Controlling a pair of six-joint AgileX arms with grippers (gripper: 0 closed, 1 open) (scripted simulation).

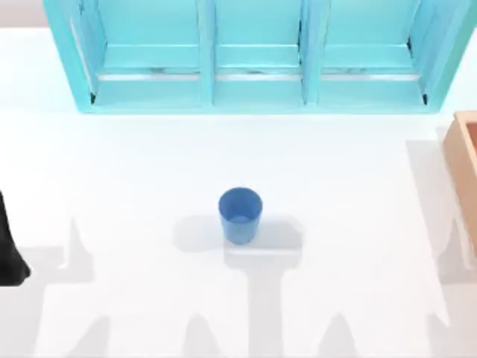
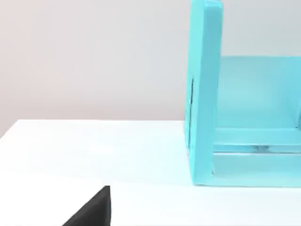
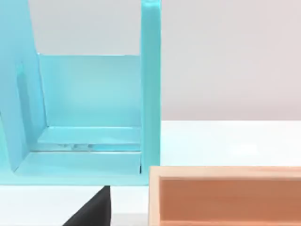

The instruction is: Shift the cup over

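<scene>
The cup (image 1: 240,215) is small, plain and blue, and stands upright and alone near the middle of the white table (image 1: 134,164) in the top view. My left arm (image 1: 10,246) is parked at the table's left edge, far from the cup. A dark piece of my left gripper (image 2: 91,211) pokes into the left wrist view. A like dark piece of my right gripper (image 3: 91,209) shows in the right wrist view, close to the wooden box and the shelf's end. Nothing touches the cup.
A turquoise shelf unit (image 1: 253,63) with three open bays spans the back of the table; its end walls (image 2: 204,94) (image 3: 150,84) face the wrist cameras. A tan wooden box (image 1: 466,171) (image 3: 225,195) sits at the right edge.
</scene>
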